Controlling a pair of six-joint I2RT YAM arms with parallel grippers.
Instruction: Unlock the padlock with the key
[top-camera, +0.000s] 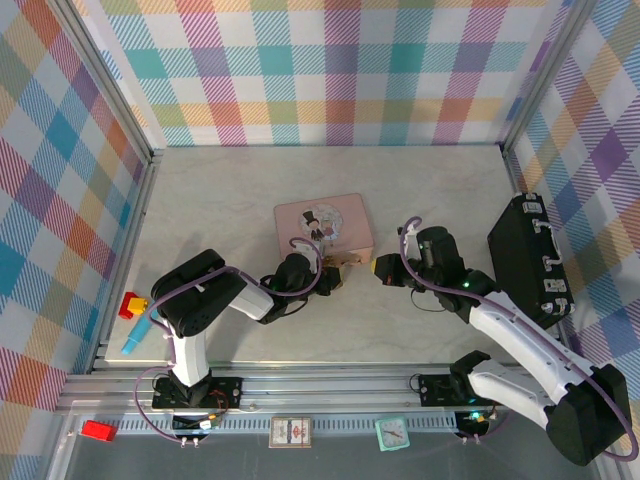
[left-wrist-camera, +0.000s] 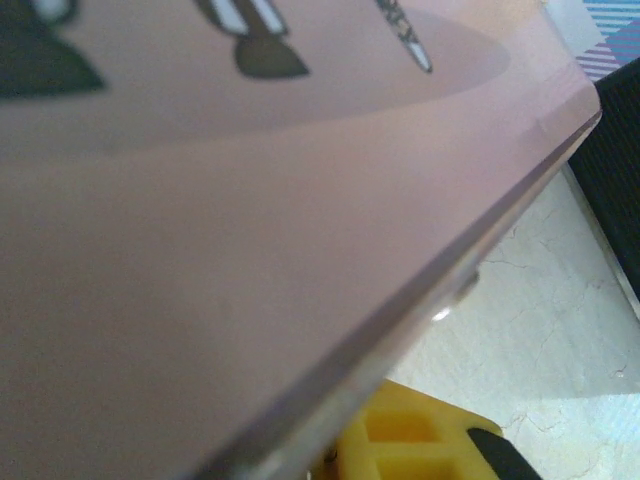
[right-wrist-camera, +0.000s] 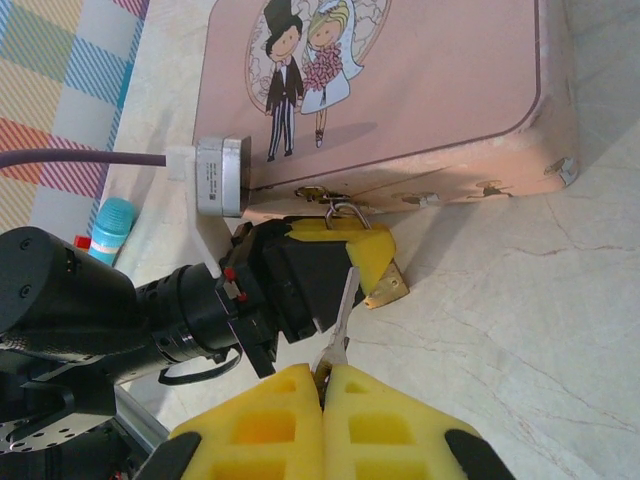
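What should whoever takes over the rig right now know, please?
Left gripper: shut on the padlock, whose shackle is hooked on the tin's front edge.
Right gripper: shut on the key, tip pointing at the padlock.
Done: both things gripped.
Left: line up and seat the key, turn it, free the shackle.

Pastel plaid walls (top-camera: 330, 70) on three sides, pale marbled tabletop (top-camera: 230, 190), aluminium rail (top-camera: 330, 385) along near edge

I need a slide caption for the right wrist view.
Key pinched in the right jaws, pointing toward the padlock on the pink tin.
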